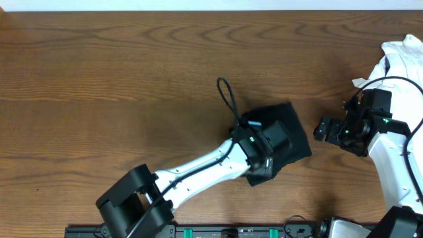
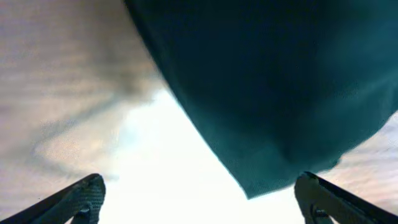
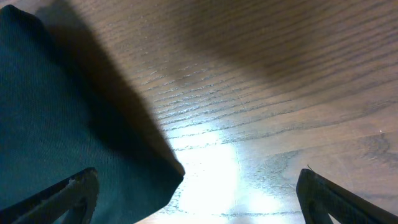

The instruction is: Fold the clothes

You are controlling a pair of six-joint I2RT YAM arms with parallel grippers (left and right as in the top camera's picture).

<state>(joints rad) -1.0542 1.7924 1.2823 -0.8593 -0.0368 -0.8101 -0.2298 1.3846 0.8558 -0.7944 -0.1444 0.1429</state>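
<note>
Presently, wood-grain table (image 1: 99, 79), black T-shirt (image 1: 299, 131) bundled mid-table, white garment (image 1: 403, 56) at corner, left gripper (image 2: 199, 196) and right gripper (image 3: 199, 193) both agape.

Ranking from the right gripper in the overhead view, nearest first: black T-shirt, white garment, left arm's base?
1. Black T-shirt, just left of the right gripper.
2. White garment, at the table's far right corner.
3. Left arm's base, at the near edge, far left.
</note>
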